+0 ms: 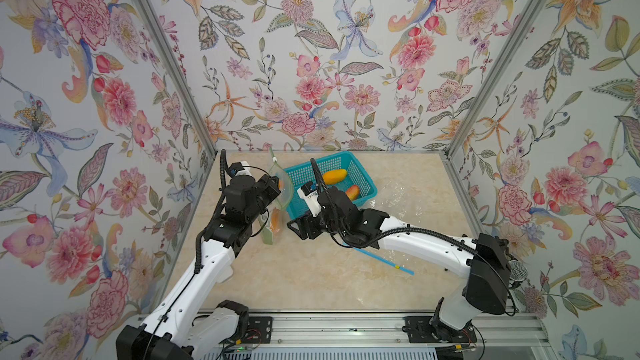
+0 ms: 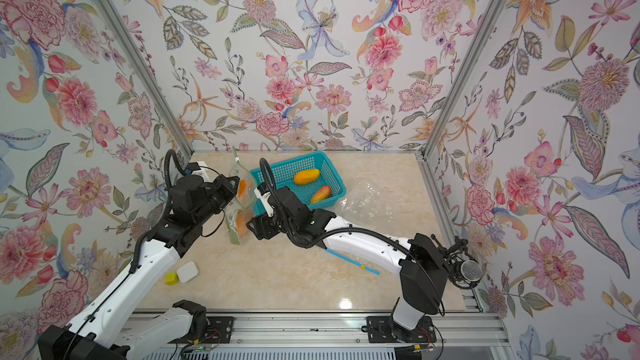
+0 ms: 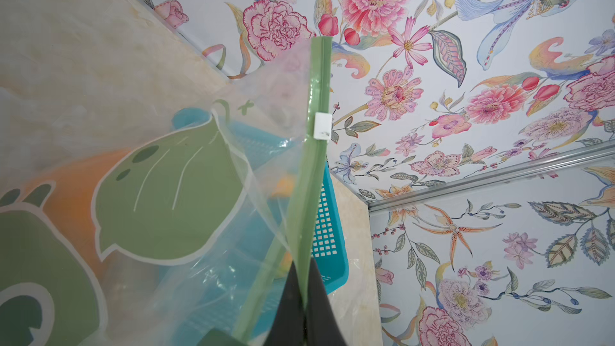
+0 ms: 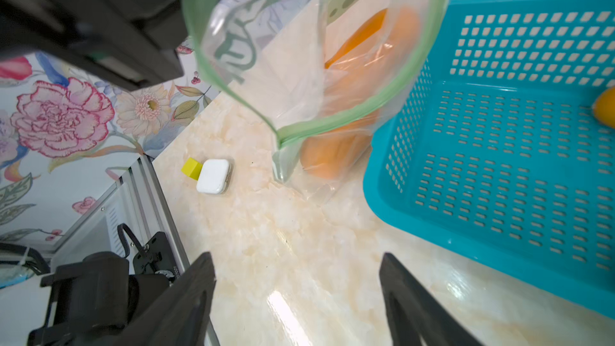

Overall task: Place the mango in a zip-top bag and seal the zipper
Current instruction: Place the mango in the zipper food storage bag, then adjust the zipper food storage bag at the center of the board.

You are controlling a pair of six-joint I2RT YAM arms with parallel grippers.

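Note:
The zip-top bag hangs upright beside the basket, clear with green prints and a green zipper strip. My left gripper is shut on that strip, below the white slider. The bag's mouth gapes open in the right wrist view. An orange mango lies inside the bag at its bottom, also showing in both top views. My right gripper stands open and empty over the table, just right of the bag's lower end.
The teal basket behind the bag holds a yellow mango and a reddish mango. A second clear bag with a blue zipper lies under the right arm. A white case and a yellow cube sit front left.

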